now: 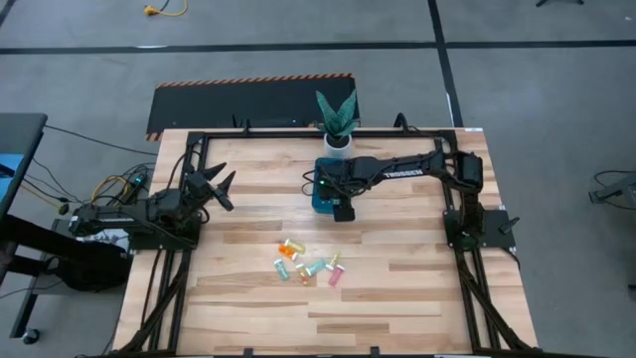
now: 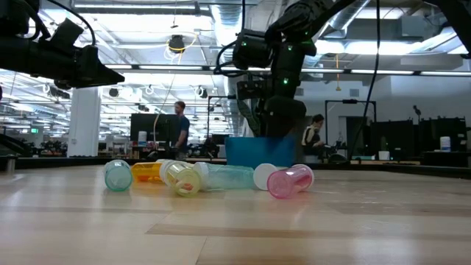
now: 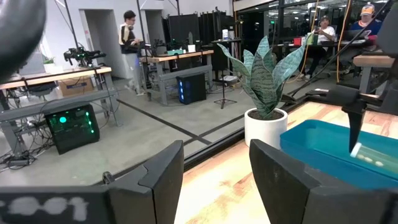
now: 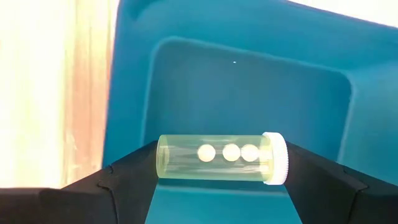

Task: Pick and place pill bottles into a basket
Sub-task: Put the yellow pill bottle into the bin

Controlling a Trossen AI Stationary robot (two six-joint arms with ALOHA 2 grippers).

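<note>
My right gripper [image 1: 341, 207] hangs over the teal-blue basket [image 1: 320, 199] and is shut on a yellow-green pill bottle [image 4: 214, 158] with a white cap and three pale pills inside. The basket's floor [image 4: 249, 93] lies right under the bottle. Several more pill bottles [image 1: 308, 266] in orange, yellow, teal and pink lie on their sides on the table, nearer the near edge; the low view shows them in a row [image 2: 180, 178]. My left gripper [image 1: 224, 189] is open and empty at the table's left. My right gripper pinches the bottle end to end between its two fingers, one finger on the bottle's base [image 4: 159, 158] and the other on the white cap [image 4: 281, 158]. The fingers come from above, pointing down. The bottle lies level, inside the basket's outline; whether it touches the floor I cannot tell.
A white pot with a green plant [image 1: 336, 119] stands just beyond the basket at the table's far edge. Black frame rails [image 1: 199, 139] run along the table's sides. People stand in the room behind the table [image 2: 180, 121].
</note>
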